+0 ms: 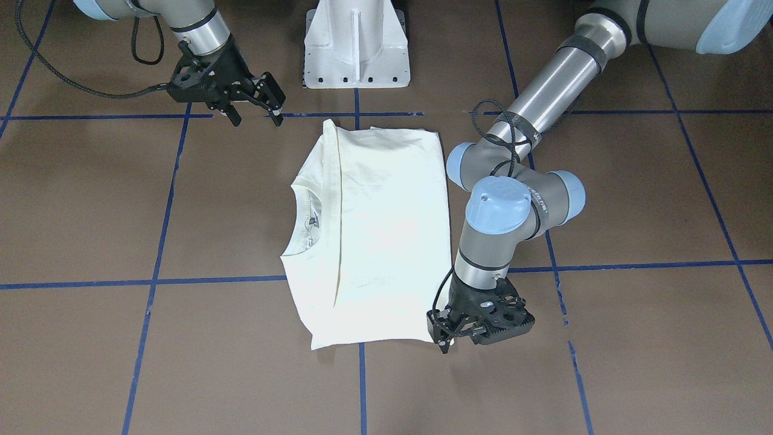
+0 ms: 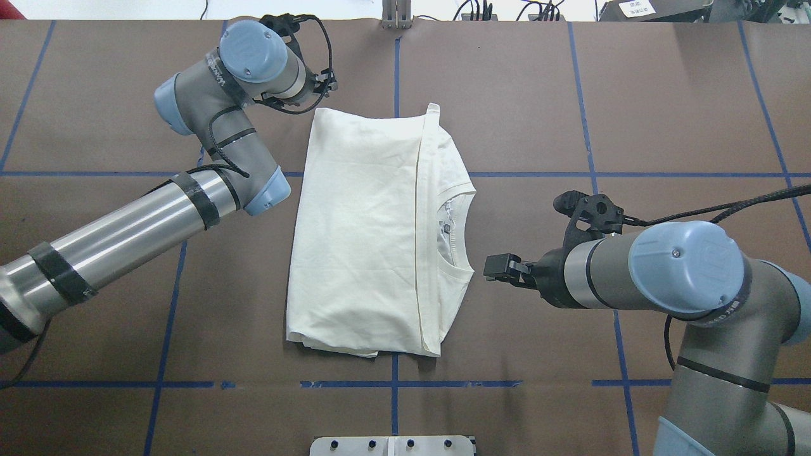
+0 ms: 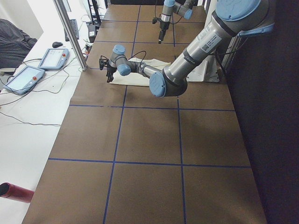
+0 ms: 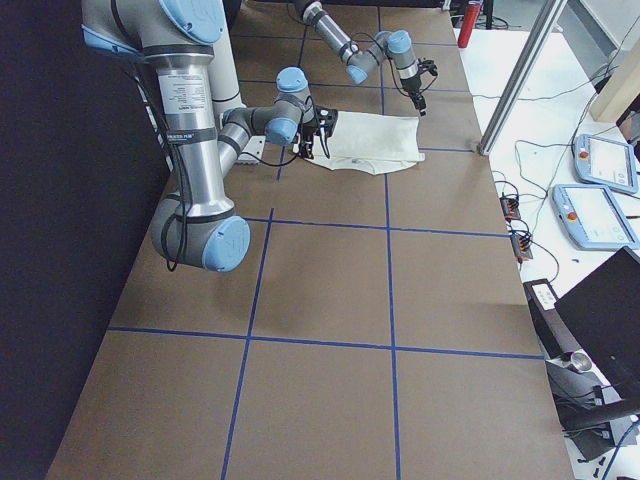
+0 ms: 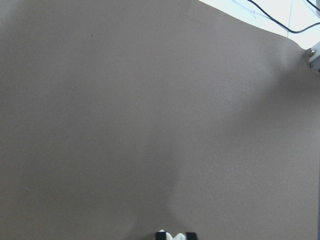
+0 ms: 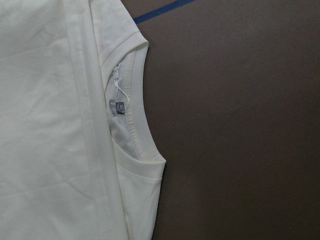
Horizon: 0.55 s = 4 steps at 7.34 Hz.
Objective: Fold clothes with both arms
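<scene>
— You're closer. How do the jaws stand?

— The left gripper (image 1: 445, 343) has its jaws half open above the shirt (image 2: 361, 228). It hovers over the corner farthest from the robot, on its left side. From that wrist's camera, all I can see is a scrap of white between the two black tips.

— And the other one?

— The right gripper (image 1: 256, 118) has its jaws spread wide with nothing between them. It hangs over the table (image 2: 538, 95) on the collar side, clear of the cloth.

— Where is the shirt?

— It lies flat in the middle of the brown table, folded into a long rectangle. The collar (image 6: 131, 115) points toward the robot's right, and there is a small grey tag (image 6: 119, 107) inside it. A folded layer covers most of the shirt, and its straight edge runs just beside the collar.

— And the arms?

— The left arm (image 2: 127, 228) comes in low from its side, with the wrist bent along the shirt's edge. The right arm (image 2: 684, 266) reaches in from the opposite side, wrist level with the collar. Blue tape lines (image 2: 589, 174) cross the table beneath both.
</scene>
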Each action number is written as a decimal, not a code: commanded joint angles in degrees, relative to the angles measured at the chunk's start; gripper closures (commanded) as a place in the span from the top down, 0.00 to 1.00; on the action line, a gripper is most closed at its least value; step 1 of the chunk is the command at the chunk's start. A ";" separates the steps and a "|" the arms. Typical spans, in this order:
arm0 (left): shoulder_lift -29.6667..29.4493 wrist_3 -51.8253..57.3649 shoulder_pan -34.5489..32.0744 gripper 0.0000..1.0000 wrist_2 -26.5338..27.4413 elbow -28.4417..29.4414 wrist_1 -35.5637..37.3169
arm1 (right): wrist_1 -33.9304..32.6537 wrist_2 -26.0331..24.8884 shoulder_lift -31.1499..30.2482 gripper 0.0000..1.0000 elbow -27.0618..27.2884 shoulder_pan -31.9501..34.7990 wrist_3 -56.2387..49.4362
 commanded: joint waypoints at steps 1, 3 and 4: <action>6.93 5.19 -1.63 1.00 -5.03 -11.27 4.89 | -0.62 -0.15 6.84 1.00 -8.04 -0.03 -2.00; 14.77 5.82 -1.72 1.00 -7.76 -29.88 14.79 | -9.52 0.12 11.94 1.00 -9.84 -0.04 -9.53; 17.59 5.83 -1.55 1.00 -9.00 -37.63 19.90 | -16.55 0.03 15.19 1.00 -10.27 0.05 -13.32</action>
